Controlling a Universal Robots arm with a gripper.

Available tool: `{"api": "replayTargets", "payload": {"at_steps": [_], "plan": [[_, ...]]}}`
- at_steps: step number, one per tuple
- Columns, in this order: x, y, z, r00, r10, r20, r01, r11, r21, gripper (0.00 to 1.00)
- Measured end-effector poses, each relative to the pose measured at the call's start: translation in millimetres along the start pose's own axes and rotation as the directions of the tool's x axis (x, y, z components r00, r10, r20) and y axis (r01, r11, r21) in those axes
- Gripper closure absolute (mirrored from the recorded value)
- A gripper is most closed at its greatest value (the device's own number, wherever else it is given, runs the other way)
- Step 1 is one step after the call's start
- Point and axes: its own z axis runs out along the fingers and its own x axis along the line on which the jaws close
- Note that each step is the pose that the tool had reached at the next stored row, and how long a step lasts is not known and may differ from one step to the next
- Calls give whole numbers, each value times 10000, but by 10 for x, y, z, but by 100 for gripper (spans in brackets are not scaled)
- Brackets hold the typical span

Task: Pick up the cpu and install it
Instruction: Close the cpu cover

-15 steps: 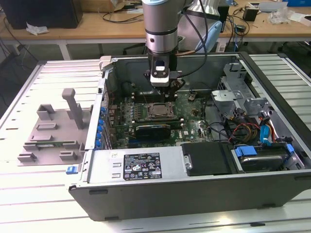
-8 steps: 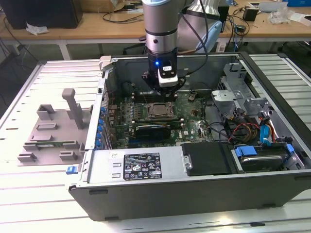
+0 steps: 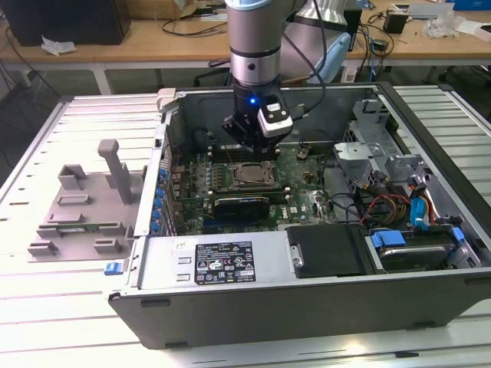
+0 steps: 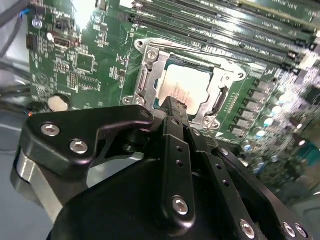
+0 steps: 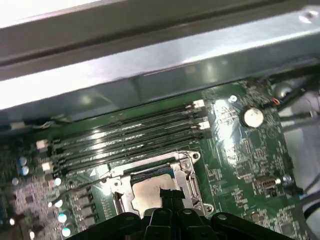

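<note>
The gripper [image 5: 167,194] is hovering with its jaws drawn together, seemingly gripping nothing. Directly beneath them the cpu [image 4: 186,84] is lying flat inside the metal socket frame [image 4: 144,75] (seated squarely, as far as I can judge). I'd say the placing step is wrapping up. Beyond the jaws, the memory slots [image 5: 135,127] are running along the green board. Any next move is calling for a straight, gentle motion that avoids nudging the cpu.

Nothing can be read: the black label [image 3: 223,262] on the grey metal box [image 3: 270,261] (dense small print) is illegible.
</note>
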Motion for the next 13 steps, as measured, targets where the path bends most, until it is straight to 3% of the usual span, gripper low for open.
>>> {"api": "replayTargets", "payload": {"at_steps": [4,9,13], "plan": [[0,0,8,9948,-1003,-146,1005,9949,98,89],[1,0,15,9808,-1921,-342,1929,9810,207,89],[1,0,17,9791,-2001,-373,2010,9793,231,89]]}}
